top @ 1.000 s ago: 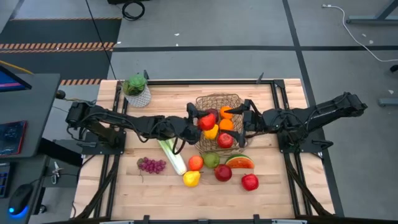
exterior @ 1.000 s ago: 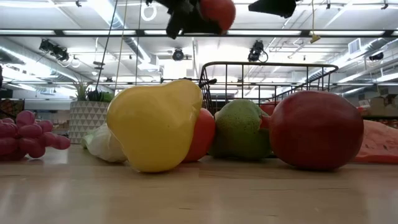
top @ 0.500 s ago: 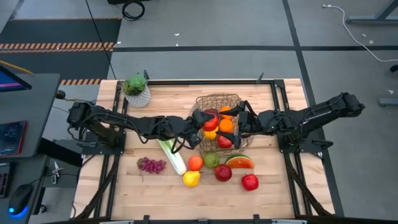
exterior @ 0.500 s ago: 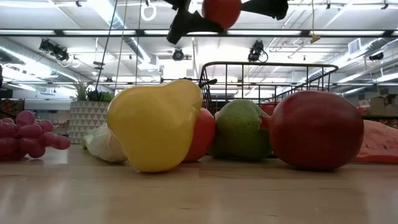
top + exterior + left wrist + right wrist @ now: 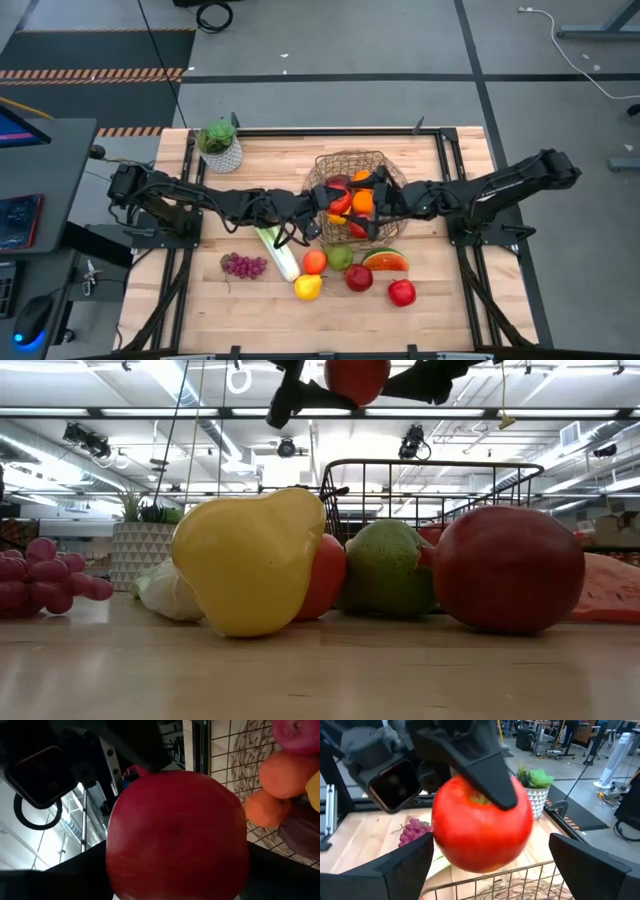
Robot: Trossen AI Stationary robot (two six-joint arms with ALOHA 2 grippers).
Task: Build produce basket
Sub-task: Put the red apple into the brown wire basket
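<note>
Apple (image 5: 481, 830), red, is pinched between your left gripper's (image 5: 335, 200) fingers (image 5: 485, 767) above the basket (image 5: 390, 172), which already holds oranges (image 5: 362, 200) and other produce. Your right gripper (image 5: 490, 870) faces the apple from the opposite side, its fingers (image 5: 590, 865) spread wide to either side of the fruit without touching it. Beyond both tools, on the table (image 5: 450, 290) near the basket, lie grapes (image 5: 243, 265), leek (image 5: 278, 250), pear (image 5: 340, 257), watermelon slice (image 5: 385, 260) and two more apples (image 5: 402, 292).
</note>
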